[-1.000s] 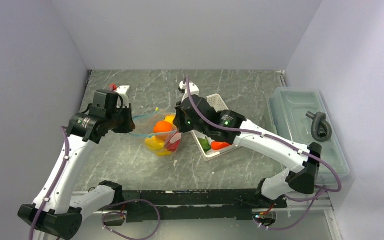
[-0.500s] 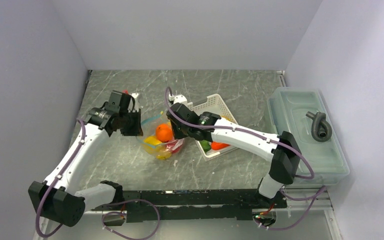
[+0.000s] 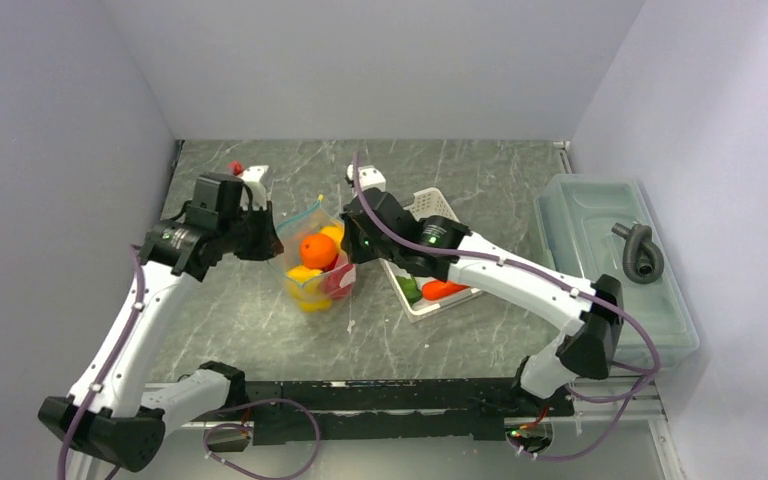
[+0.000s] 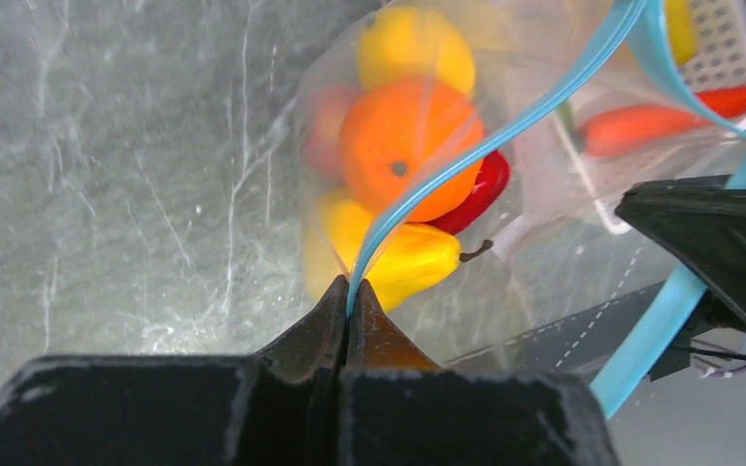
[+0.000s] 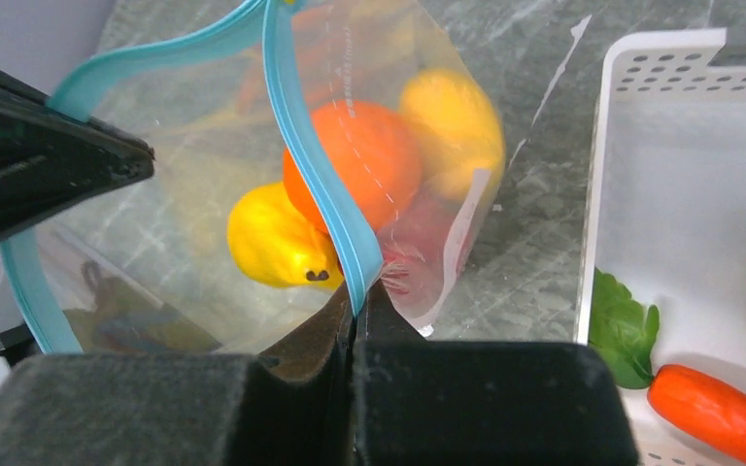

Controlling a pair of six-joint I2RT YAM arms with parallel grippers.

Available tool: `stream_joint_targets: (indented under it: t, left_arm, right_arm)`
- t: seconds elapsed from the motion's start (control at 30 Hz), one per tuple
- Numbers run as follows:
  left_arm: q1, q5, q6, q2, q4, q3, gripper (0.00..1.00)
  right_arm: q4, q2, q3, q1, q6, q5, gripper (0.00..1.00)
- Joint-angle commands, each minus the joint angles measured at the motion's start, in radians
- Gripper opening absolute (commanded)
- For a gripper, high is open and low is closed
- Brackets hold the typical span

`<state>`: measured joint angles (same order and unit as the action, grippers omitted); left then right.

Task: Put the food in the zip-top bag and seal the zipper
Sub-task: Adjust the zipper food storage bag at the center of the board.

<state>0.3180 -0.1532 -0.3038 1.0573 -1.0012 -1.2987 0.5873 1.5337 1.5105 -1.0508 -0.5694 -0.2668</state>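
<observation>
Ana: Where is the clear, crinkly plastic zip-top bag (image 3: 312, 265) now?

Ben: It is strung between the 2 arms over the grey marbled bench (image 3: 260, 320), mouth up. The left pincer (image 4: 348, 301) is closed tight on one end of the thin teal-blue zipper strip (image 4: 486, 146). The right pincer (image 5: 357, 303) is pinched shut on the other end. Between them the strip's 2 sides bow apart, so the mouth gapes.

Ana: What's inside?

Ben: 4 glossy plastic toys: a round orange (image 4: 403, 136), a yellow lemon (image 4: 416, 47), a shiny red pepper (image 4: 483, 189) and a yellow pepper-like piece (image 4: 408, 257). The orange-red carrot (image 5: 719, 408) and a small green piece (image 3: 410, 291) lie in the white perforated plastic basket (image 5: 641, 68), just beside the bag.

Ana: How will it handle?

Ben: The film is thin, soft and slick. I judge it would crumple or slide out of a pinch anywhere below the mouth. The strip looks like the firmest part, so its ends are the right hold. The toys look light, yet their weight sags the bag and could tug the strip loose. Whether the bottom rests on the bench I cannot tell.

Ana: And the carrot?

Ben: It is hard, smooth and tapered, so it is likely to squirt out of a pinch. I'd take it across the thick middle, not the tip. For sealing, drawing the strip's ends apart should bring its 2 sides together before pressing along them.
</observation>
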Motion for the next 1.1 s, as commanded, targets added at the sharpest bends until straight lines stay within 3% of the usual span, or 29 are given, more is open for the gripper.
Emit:
stream_joint_targets:
  t: [0.0, 0.17, 0.57, 0.8, 1.07]
  left_arm:
    - [0.003, -0.006, 0.000, 0.042, 0.060, 0.112, 0.00]
    - [0.003, -0.010, -0.010, 0.083, 0.084, 0.156, 0.00]
    - [0.003, 0.030, 0.038, 0.007, 0.063, 0.059, 0.00]
    - [0.003, 0.103, 0.061, -0.022, 0.057, -0.007, 0.00]
    - [0.003, 0.101, 0.048, -0.013, 0.116, 0.030, 0.00]
  right_arm:
    - [-0.053, 0.083, -0.037, 0.003, -0.019, 0.035, 0.00]
    - [-0.037, 0.144, -0.023, 0.006, -0.021, 0.048, 0.00]
    - [-0.017, 0.046, 0.021, 0.006, 0.002, -0.005, 0.04]
    - [-0.021, 0.029, 0.044, 0.006, 0.020, -0.014, 0.39]
    - [0.032, -0.006, 0.073, 0.008, 0.051, -0.089, 0.48]
